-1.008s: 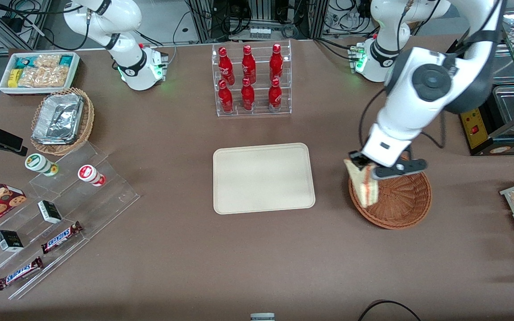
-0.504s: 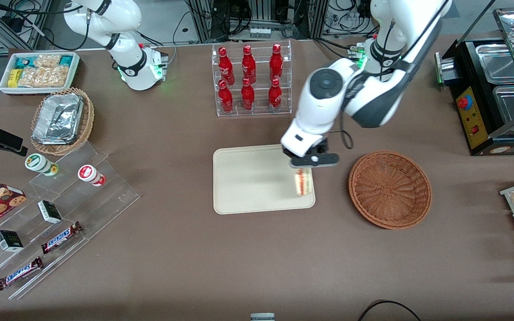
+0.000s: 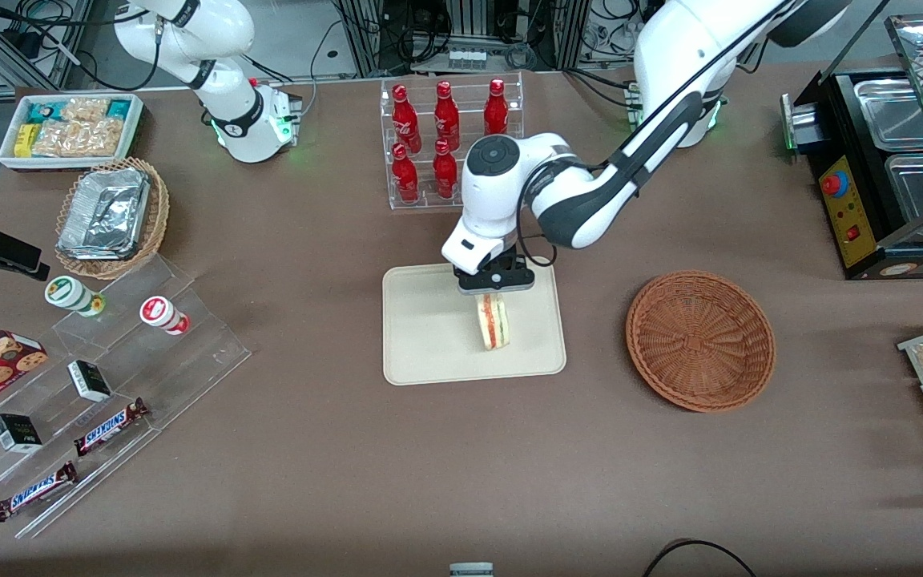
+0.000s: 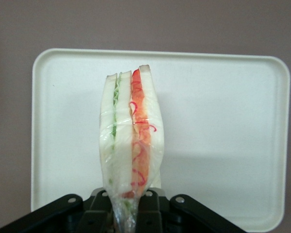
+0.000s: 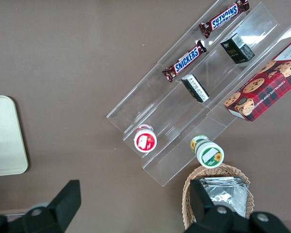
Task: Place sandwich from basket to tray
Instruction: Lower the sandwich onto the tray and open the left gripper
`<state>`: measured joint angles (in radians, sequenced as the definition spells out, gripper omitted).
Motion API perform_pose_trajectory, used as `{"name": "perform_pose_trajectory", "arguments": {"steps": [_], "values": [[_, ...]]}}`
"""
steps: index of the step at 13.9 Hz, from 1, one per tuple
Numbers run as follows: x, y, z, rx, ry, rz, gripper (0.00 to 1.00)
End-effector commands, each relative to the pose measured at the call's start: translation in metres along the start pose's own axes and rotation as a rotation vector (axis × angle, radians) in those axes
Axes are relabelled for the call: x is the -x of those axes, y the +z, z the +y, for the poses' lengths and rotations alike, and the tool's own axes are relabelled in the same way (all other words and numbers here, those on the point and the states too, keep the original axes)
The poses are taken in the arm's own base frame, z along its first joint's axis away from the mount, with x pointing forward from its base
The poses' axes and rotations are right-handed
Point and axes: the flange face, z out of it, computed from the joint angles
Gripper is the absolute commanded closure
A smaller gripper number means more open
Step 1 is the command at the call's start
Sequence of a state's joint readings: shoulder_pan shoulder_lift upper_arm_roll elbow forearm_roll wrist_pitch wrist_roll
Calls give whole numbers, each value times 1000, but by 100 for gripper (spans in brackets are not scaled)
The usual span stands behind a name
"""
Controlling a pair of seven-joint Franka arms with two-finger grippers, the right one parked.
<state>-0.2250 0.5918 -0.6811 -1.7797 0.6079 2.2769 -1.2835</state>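
The sandwich, a clear-wrapped wedge of pale white bread with green and red-orange filling stripes along its edge, is held by the gripper, whose fingers are closed on the pinched end of the wrapper. In the left wrist view the sandwich is seen hanging edge-on above the tray, and the gripper is clamped at its narrow end. The tray is a flat, cream-beige plastic rectangle with rounded corners and a low raised rim; whether the sandwich touches its surface cannot be told.

Half a second ago the sandwich was held over the tray edge nearest the basket; it has since been carried inward over the tray's middle. A second ago it was still at the rim of the basket.

The basket, a round, shallow bowl of reddish-brown woven wicker, lies on the brown bench beside the tray, toward the working arm's end. A clear rack of red bottles stands farther from the front camera than the tray and is partly covered by the arm. Toward the parked arm's end, a tan wicker basket with foil containers, clear stepped shelves with chocolate bars and small jars, and a white bin of snack packets are seen.
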Motion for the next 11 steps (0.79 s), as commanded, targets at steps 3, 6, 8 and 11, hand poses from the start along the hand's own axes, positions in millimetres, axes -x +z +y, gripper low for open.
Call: {"name": "perform_pose_trajectory", "arguments": {"steps": [3,6,8,11], "values": [[21,32,23,26,32,0,100],[35,46,29,29,54,-20,100],[31,51,28,32,49,-18,100],[24,47,26,39,51,-9,0]]}}
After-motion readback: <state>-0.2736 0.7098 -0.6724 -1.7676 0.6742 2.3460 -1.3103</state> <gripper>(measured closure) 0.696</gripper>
